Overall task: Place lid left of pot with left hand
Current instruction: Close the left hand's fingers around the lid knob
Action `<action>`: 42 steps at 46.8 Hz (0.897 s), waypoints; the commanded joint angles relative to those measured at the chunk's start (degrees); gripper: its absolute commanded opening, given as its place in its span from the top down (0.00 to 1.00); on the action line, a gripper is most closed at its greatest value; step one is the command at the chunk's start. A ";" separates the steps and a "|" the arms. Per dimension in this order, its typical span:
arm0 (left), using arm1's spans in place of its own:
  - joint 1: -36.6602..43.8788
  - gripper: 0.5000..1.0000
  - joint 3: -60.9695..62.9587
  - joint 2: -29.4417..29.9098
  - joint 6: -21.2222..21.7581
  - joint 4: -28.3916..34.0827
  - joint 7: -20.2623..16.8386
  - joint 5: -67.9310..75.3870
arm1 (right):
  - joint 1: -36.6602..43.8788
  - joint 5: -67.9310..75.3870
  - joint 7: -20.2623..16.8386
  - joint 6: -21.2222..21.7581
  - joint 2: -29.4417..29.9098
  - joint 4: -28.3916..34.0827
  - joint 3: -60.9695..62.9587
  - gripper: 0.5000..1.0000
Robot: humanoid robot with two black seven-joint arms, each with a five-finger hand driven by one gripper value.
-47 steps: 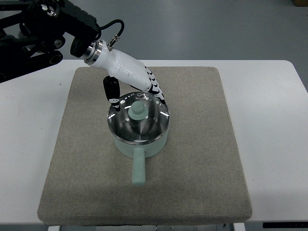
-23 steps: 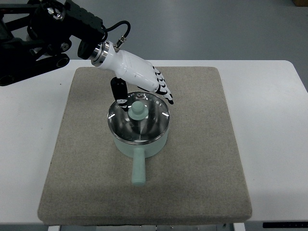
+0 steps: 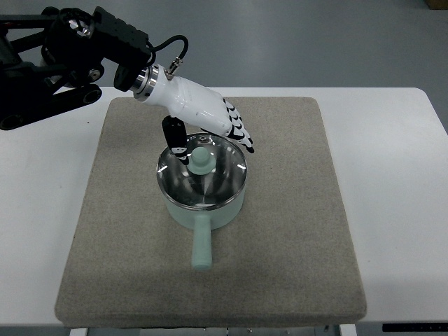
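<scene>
Left hand (image 3: pixel 210 126) poised at the lid's 12 o'clock rim, fingers loosely spread, gripping nothing; lid (image 3: pixel 201 171) knob just toward 6 o'clock; pot (image 3: pixel 203 210) handle pointing 6 o'clock.

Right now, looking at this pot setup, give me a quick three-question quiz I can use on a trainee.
1. True or false: the lid sits on the pot.
2. Which hand is over the lid's far rim? A) left hand B) right hand
3. Fill in: the pot's handle points toward the ____ edge of the mat in the picture.

Key: 1 true. 2 A; it grips nothing, fingers extended beyond the knob. 3 bottom.
</scene>
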 commanded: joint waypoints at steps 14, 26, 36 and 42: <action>0.05 0.22 0.15 0.02 0.02 -0.27 0.00 0.53 | 0.00 0.00 0.00 0.00 0.00 0.00 -0.02 0.15; -0.03 0.41 0.06 0.02 0.02 -0.09 0.00 0.71 | 0.00 0.00 0.00 0.00 0.00 0.00 -0.02 0.15; 0.05 0.56 0.06 0.11 0.02 -0.18 0.00 0.62 | 0.00 0.00 0.00 0.00 0.00 0.00 0.07 0.15; 0.05 0.70 0.06 0.11 0.02 -0.18 0.00 0.62 | 0.00 0.00 0.00 0.00 0.00 0.00 -0.02 0.15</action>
